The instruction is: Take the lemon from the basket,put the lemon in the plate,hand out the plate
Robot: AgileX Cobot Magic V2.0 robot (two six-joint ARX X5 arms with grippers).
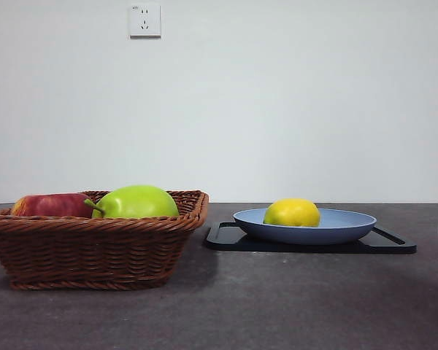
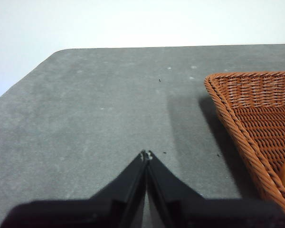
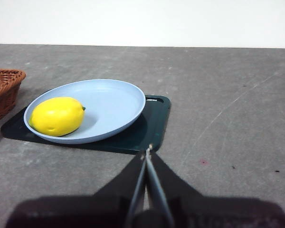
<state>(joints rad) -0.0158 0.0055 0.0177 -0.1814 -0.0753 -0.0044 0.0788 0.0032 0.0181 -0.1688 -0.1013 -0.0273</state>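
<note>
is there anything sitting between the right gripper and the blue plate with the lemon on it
Nothing visible does. The right gripper, jaws shut, faces the plate across bare table; the plate, holding the lemon, rests on a black tray, whose near edge lies in front.

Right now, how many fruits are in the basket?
2: a red apple at one end, a green fruit beside it, in the basket. Others may be hidden below the rim.

Soft, even light is filling all three views, leaving the white wall (image 1: 277, 102) bright and slightly washed out. The basket (image 2: 256, 123) is casting a dark shadow onto the grey tabletop (image 2: 95, 123) beside its rim. The lemon (image 3: 57, 116) is throwing a faint shadow inside the plate (image 3: 115, 102). The near tabletop in the front view is looking soft and grainy.
</note>
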